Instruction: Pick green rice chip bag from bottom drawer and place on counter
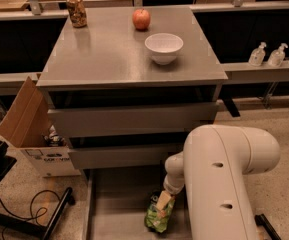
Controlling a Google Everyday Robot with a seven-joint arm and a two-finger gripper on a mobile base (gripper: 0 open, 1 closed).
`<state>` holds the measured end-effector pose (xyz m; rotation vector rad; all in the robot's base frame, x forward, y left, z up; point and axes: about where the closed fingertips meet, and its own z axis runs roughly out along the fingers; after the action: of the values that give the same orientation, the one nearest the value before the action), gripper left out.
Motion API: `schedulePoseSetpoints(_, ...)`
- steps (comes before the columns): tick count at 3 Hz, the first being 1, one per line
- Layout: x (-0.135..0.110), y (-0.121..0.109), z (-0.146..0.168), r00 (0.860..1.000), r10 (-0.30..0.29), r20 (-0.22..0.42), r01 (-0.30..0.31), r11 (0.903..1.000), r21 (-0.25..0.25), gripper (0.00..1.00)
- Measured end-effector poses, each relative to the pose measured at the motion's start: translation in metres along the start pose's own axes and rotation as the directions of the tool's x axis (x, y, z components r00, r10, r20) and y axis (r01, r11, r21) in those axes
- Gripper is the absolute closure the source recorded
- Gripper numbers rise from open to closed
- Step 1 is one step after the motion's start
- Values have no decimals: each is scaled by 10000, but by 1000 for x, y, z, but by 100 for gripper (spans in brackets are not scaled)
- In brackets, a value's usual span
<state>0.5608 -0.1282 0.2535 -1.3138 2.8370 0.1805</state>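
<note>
The green rice chip bag (158, 217) lies in the open bottom drawer (114, 204), near its right side. My gripper (164, 200) reaches down into the drawer from under my large white arm (224, 184) and touches the top of the bag. My arm leaves the gripper in view. The counter (114, 49) is the grey cabinet top above the three drawers.
On the counter stand a white bowl (164, 47), a red apple (141, 19) and a brownish can (76, 10). An open cardboard box (26, 119) stands at the cabinet's left. Two pump bottles (269, 54) stand on the right ledge. A black stand and cable (29, 209) lie at left.
</note>
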Motion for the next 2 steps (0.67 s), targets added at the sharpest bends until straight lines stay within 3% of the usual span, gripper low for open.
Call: schedulePoseSetpoints(2, 20, -2, 42, 9943, 1038, -253, -1052, 9926, -599, 0)
